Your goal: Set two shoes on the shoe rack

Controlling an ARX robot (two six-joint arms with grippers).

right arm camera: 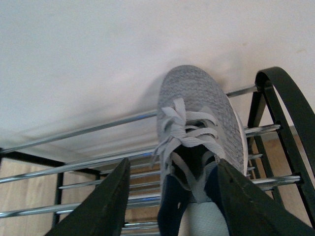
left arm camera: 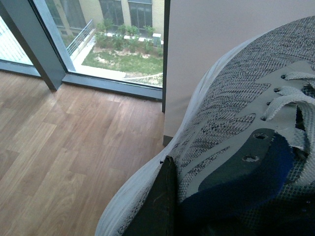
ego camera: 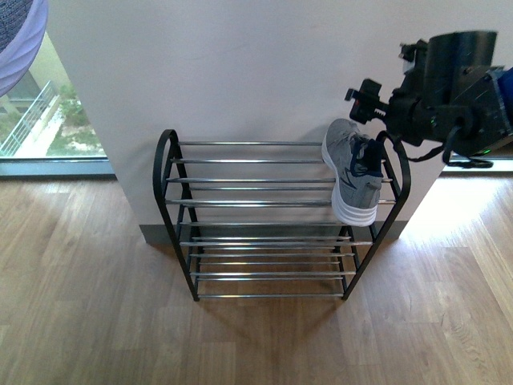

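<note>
In the front view, the shoe rack (ego camera: 256,181) stands by the white wall (ego camera: 256,64). The first sneaker (ego camera: 357,172) sits on the right end of the top shelf. Its toe points to the wall and it is tipped a bit. The right arm (ego camera: 449,88) reaches over it. The second sneaker (ego camera: 18,36) peeks in high up at the far left.

In the left wrist view, the second sneaker (left arm camera: 221,118) fills the right side of the picture. One of the left fingers (left arm camera: 161,204) presses on its side. The other one is hidden. I think the shoe is pinched and held.

In the right wrist view, the right fingers (right arm camera: 106,201) are spread wide. One is on each side of the first sneaker (right arm camera: 202,113), and one side shows a gap, so they grip nothing.

I think the first shoe has been set down. Next, the right arm should lift away without bumping it. Then the left arm can bring its shoe to the free left side.
</note>
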